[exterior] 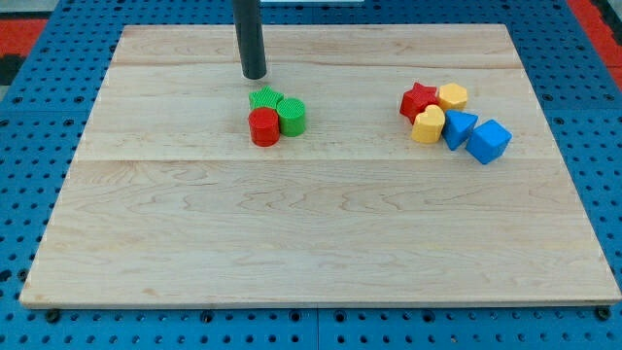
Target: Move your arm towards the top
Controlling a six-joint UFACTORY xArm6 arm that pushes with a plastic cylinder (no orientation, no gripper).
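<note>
My tip point(254, 75) stands on the wooden board point(311, 243) near the view's top, left of centre. Just below it lies a tight cluster: a green star point(263, 98), a green cylinder point(293, 116) and a red cylinder point(263, 126). The tip is a short gap above the green star and does not touch it. At the view's right lies a second cluster: a red star point(419, 99), a yellow hexagon point(452, 96), a yellow heart point(429, 124), a blue triangular block point(459, 128) and a blue cube point(489, 141).
The board lies on a blue perforated table point(29, 146). A red surface point(24, 29) shows at the view's top left corner and top right corner.
</note>
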